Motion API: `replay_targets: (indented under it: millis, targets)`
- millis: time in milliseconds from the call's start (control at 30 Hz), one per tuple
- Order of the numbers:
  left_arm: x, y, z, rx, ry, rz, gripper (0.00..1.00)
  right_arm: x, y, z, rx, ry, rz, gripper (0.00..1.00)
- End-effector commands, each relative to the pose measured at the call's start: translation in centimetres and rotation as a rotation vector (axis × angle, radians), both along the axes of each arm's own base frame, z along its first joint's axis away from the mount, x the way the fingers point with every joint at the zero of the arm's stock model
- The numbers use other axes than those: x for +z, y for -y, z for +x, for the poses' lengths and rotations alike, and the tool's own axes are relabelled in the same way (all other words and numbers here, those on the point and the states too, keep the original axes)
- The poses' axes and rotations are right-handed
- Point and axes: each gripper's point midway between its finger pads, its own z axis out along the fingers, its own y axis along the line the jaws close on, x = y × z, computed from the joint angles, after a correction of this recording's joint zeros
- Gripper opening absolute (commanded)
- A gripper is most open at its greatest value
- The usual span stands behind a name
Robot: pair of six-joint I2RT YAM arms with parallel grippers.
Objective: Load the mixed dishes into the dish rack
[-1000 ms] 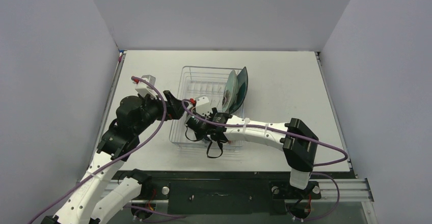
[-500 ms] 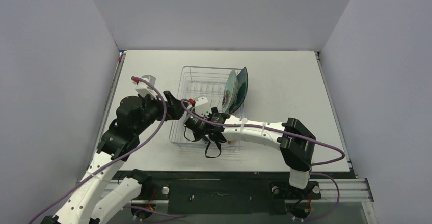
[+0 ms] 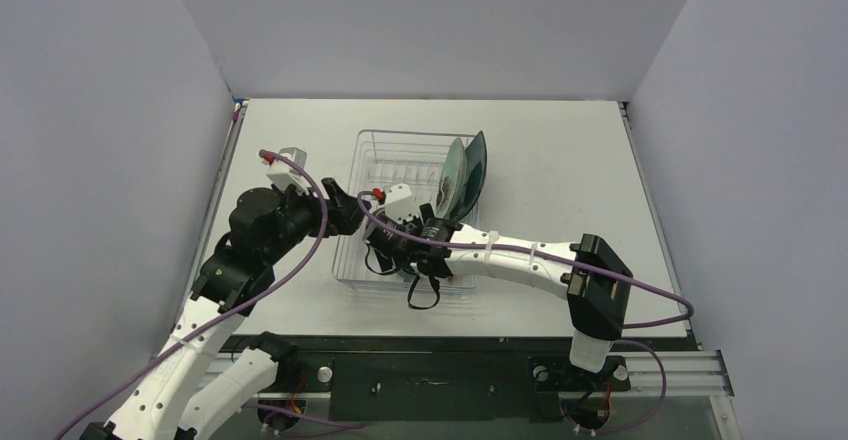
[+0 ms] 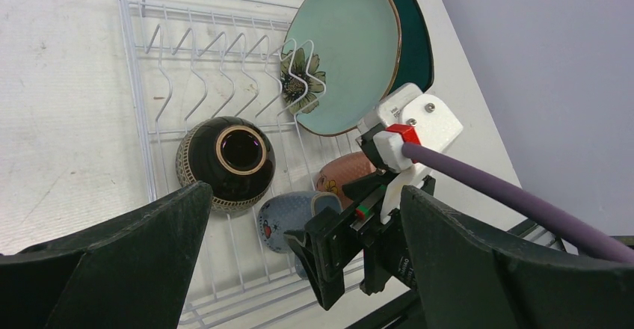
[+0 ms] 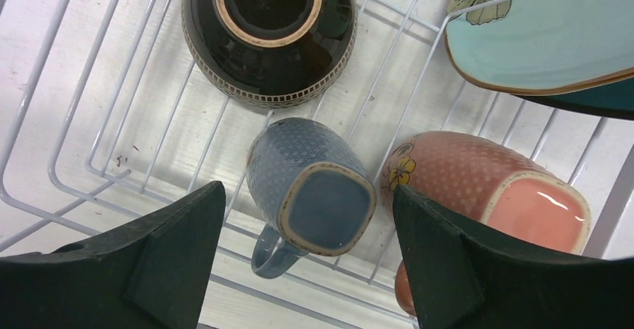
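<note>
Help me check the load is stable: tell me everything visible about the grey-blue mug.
The grey-blue mug looks ceramic, with a finely dotted wall, a squarish tan-rimmed end facing the right wrist camera and a loop handle. It lies tilted on the floor wires of the dish rack, between the brown bowl and salmon-orange mug. The open right gripper straddles it without touching.

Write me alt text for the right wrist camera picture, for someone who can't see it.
A grey-blue mug and a salmon-orange mug lie on their sides, side by side, in the wire dish rack, framed by the open right gripper. A brown bowl sits above them in frame, and a pale teal plate stands at upper right.
</note>
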Motion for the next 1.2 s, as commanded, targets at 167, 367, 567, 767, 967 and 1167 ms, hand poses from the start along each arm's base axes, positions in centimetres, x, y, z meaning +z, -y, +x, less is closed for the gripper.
replay_targets:
  millis: [167,367,567,767,967,1167]
  targets:
    - [2.2,0.2,0.4,-0.010,0.068,-0.018,0.96,1.8,0.5,0.4,-0.022,0.040,0.028,0.75]
    - [2.2,0.3,0.4,-0.014,0.070,-0.019,0.96,-0.5,0.1,0.2,-0.010,0.001,0.010,0.66]
    - [2.1,0.2,0.4,-0.012,0.069,-0.016,0.96,-1.4,-0.7,0.3,0.003,-0.003,-0.006,0.51]
    - [1.9,0.2,0.3,-0.010,0.066,-0.014,0.96,-1.3,-1.7,0.3,0.021,-0.003,-0.003,0.34]
    - [1.7,0.1,0.2,-0.009,0.063,-0.012,0.97,-1.1,-2.7,0.1,0.039,-0.003,0.006,0.26]
    - [1.8,0.0,0.1,-0.005,0.066,-0.013,0.96,-1.5,-2.7,-0.2,0.046,-0.015,-0.013,0.29]
